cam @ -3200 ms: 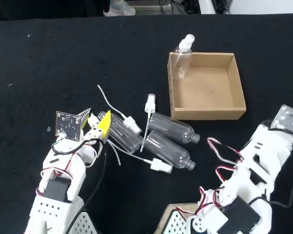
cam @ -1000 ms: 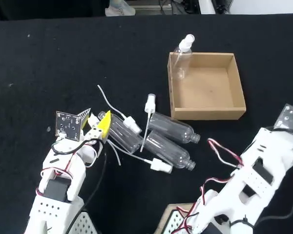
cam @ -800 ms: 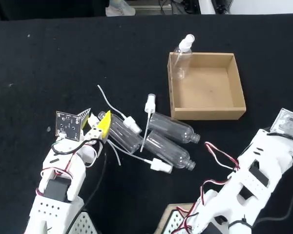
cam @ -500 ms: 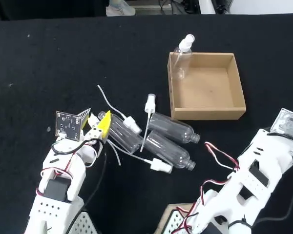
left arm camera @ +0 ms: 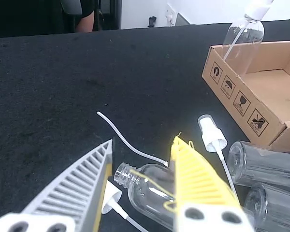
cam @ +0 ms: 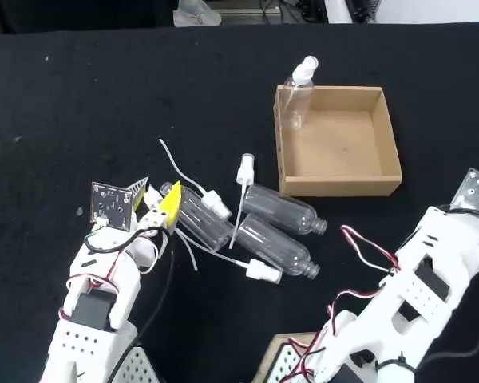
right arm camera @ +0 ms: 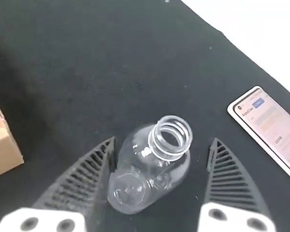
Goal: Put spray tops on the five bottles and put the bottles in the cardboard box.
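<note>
the right claw hangs with its fingers apart on either side of a clear bottle that has no top and seems to stand upright on the black table. its open mouth faces up at the claw, but its long axis runs more across the claw's line of approach than along it. the left claw, fingers spread too, straddles the neck of a lying bottle, well apart from the cardboard box.
</note>
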